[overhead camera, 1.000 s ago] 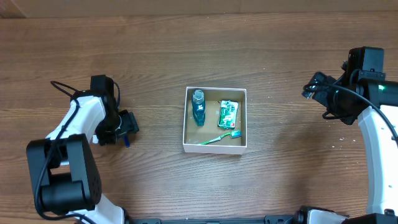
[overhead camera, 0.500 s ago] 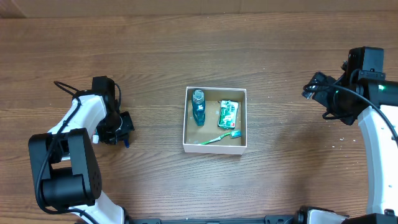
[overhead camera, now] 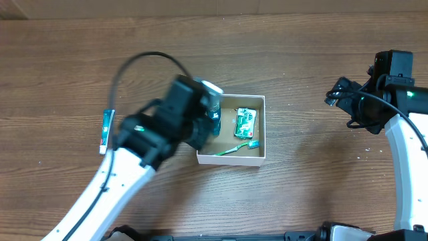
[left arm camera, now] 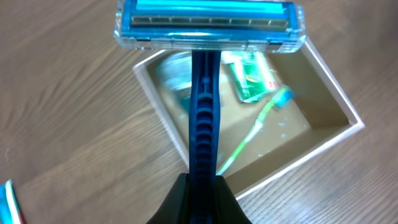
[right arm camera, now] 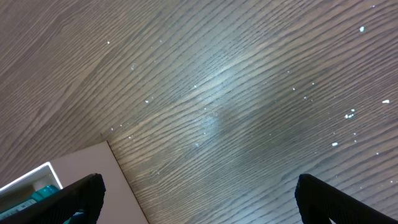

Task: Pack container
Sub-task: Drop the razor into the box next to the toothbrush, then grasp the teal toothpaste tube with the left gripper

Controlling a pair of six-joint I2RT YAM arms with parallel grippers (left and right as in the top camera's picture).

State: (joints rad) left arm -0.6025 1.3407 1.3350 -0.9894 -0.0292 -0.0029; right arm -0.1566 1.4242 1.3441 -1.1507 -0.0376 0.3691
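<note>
Left wrist view — a razor [left arm camera: 202, 106] is pinched over the container [left arm camera: 305, 155], not yet set down.
The left fingers [left arm camera: 175, 204] are pressed together on the tail of the razor's ribbed blue handle, with its head pointing away. The container sits in the middle of the counter [overhead camera: 301, 194], below and just ahead of them, its left wall under the handle. Inside lie a green toothbrush [left arm camera: 249, 138], a green packet [left arm camera: 252, 74] and a blurred bottle [left arm camera: 173, 71]. The box looks light, and its thin white walls would likely flex or skid if bumped — best gripped by one wall at the rim, or left untouched. The right fingers [right arm camera: 74, 200] are spread wide over bare counter, well apart from the box, with only its corner in their view.
</note>
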